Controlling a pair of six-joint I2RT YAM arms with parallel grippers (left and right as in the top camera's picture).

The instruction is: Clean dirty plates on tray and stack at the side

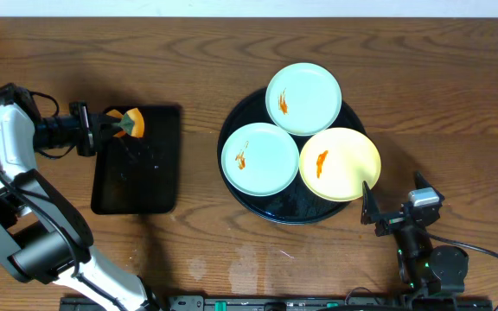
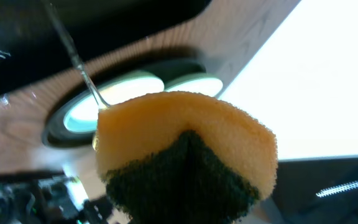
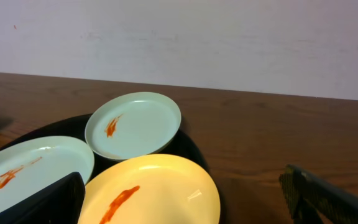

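The round black tray carries three plates, each with an orange smear. One mint plate lies at the back, a second mint plate at the left, and a yellow plate at the right. My left gripper hovers over the rectangular tray's top edge, shut on an orange and green sponge. The sponge fills the lower middle of the left wrist view and hides the fingers. My right gripper stands open just right of the yellow plate, whose near rim lies well below the fingers.
A smaller rectangular black tray lies on the wooden table left of the round tray. A thin stream of water crosses the left wrist view. A pale wall stands behind the table's far edge.
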